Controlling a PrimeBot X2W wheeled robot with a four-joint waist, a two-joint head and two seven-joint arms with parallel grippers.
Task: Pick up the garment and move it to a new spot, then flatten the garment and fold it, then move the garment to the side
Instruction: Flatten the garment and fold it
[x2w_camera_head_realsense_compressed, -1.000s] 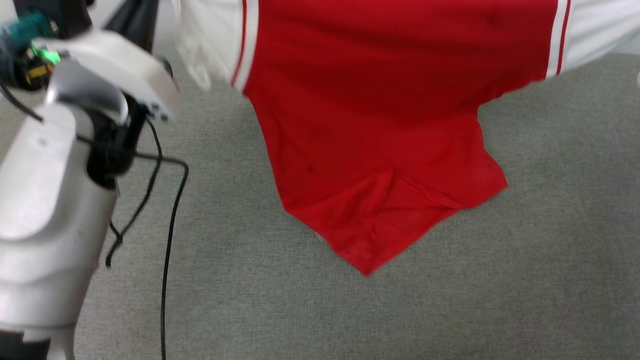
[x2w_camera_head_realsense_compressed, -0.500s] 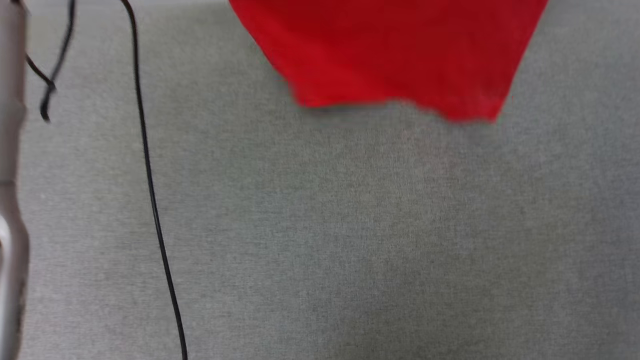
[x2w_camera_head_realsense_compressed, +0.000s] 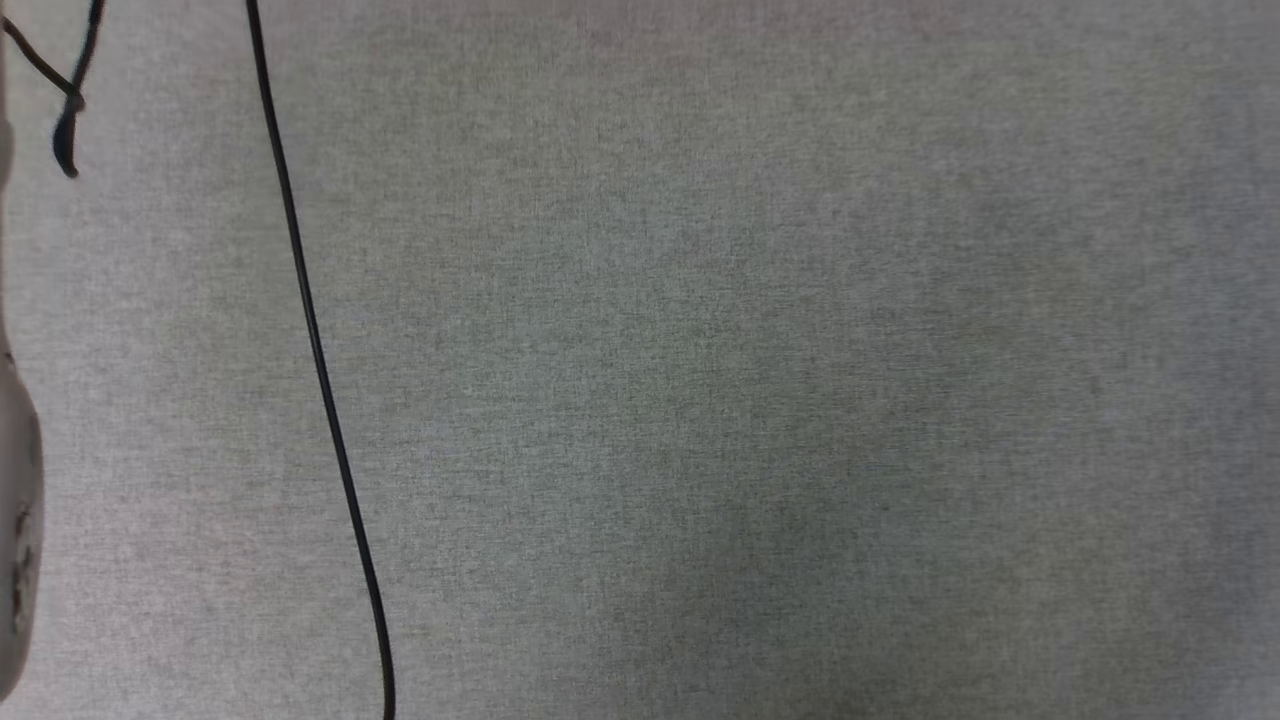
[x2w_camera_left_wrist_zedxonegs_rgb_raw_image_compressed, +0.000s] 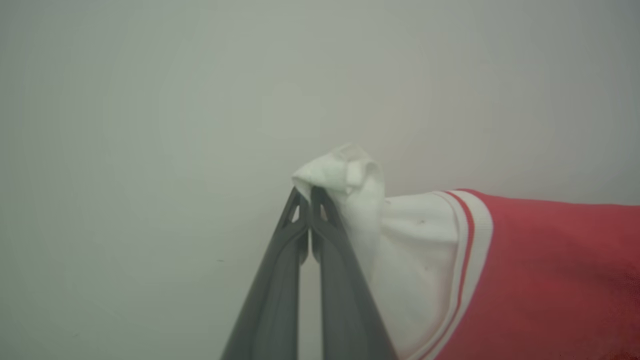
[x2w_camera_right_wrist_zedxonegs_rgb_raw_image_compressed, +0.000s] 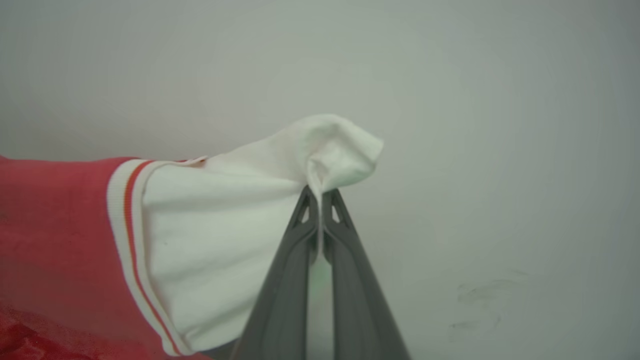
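Note:
The garment (x2w_camera_left_wrist_zedxonegs_rgb_raw_image_compressed: 550, 270) is a red shirt with white sleeves edged in red-striped trim. In the left wrist view my left gripper (x2w_camera_left_wrist_zedxonegs_rgb_raw_image_compressed: 310, 192) is shut on the bunched end of one white sleeve, the red body stretching off to the right. In the right wrist view my right gripper (x2w_camera_right_wrist_zedxonegs_rgb_raw_image_compressed: 320, 192) is shut on the bunched end of the other white sleeve of the garment (x2w_camera_right_wrist_zedxonegs_rgb_raw_image_compressed: 55, 230), the red body stretching off to the left. Both grippers hold the fabric up against a plain pale wall.
The head view looks down on a grey fabric surface (x2w_camera_head_realsense_compressed: 760, 400). A black cable (x2w_camera_head_realsense_compressed: 318, 360) runs down its left side, and a shorter cable end (x2w_camera_head_realsense_compressed: 66, 150) hangs at the top left. A pale arm part (x2w_camera_head_realsense_compressed: 15, 500) sits at the left edge.
The head view has swung downward, so the red shirt has slid up and out of the picture and the pale left arm mostly out of it, leaving grey surface and cable.

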